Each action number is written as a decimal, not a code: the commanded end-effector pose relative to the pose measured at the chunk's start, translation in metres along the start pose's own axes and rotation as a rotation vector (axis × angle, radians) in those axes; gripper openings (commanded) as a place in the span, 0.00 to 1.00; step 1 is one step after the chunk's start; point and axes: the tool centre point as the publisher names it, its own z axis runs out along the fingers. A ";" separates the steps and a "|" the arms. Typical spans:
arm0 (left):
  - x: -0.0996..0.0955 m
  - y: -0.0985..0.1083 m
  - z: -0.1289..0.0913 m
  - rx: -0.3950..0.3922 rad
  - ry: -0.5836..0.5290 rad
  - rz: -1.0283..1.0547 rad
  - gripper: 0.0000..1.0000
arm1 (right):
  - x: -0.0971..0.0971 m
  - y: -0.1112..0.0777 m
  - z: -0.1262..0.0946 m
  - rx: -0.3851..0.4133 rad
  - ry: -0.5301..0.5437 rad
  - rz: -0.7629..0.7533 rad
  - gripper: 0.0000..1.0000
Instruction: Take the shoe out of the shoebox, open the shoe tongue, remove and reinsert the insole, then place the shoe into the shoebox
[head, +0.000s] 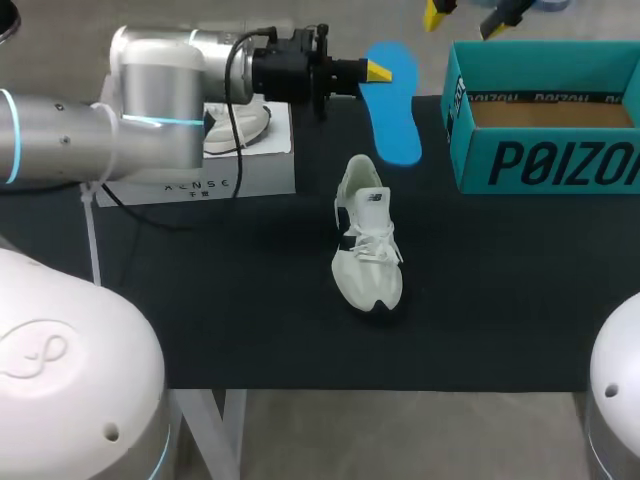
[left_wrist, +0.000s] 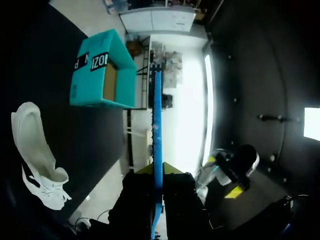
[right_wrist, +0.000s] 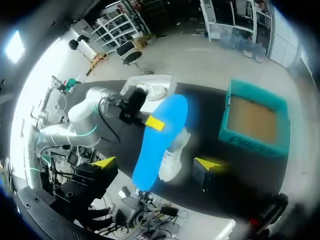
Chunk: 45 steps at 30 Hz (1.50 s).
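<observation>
- The left fingers (head: 376, 70) are clamped flat on a blue insole (head: 392, 105). They hold it in the air past the heel of the white shoe (head: 366, 238), slightly to the shoe's right.
- The shoe stands on its sole on the black worktop (head: 240, 300), out of its box. Its long axis runs away from the robot, toe nearest and open heel end toward the insole.
- In the head view the insole's length runs roughly in line with the shoe's. From the left wrist it shows edge-on, a thin blue line running out ahead of the fingers, with the shoe off to one side and lower.
- The right fingers (right_wrist: 157, 163) are spread wide and hold nothing. They hang high over the shoe, and the right wrist view shows the shoe and insole between their tips.
- The insole looks ready to go back in. The left arm would have to bring it back over the shoe's mouth and angle it toward the toe, while the free right arm seems placed to come down and steady the shoe.
- The teal shoebox (head: 540, 125) stands open, well to the right of the shoe. A white box (head: 200, 175) sits well to the shoe's left.
- Bare worktop surrounds the shoe, giving room to work, and the worktop's near edge lies beyond the toe.
</observation>
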 end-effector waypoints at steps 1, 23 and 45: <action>-0.008 -0.005 0.000 -0.002 0.031 -0.006 0.00 | 0.009 0.010 0.004 0.204 -0.276 -0.033 1.00; -0.011 -0.007 0.015 -0.036 0.033 -0.003 0.00 | 0.022 0.019 0.006 0.166 -0.277 0.378 1.00; -0.007 -0.003 0.023 -0.044 0.054 0.024 0.00 | 0.025 0.032 0.036 0.209 -0.369 0.390 1.00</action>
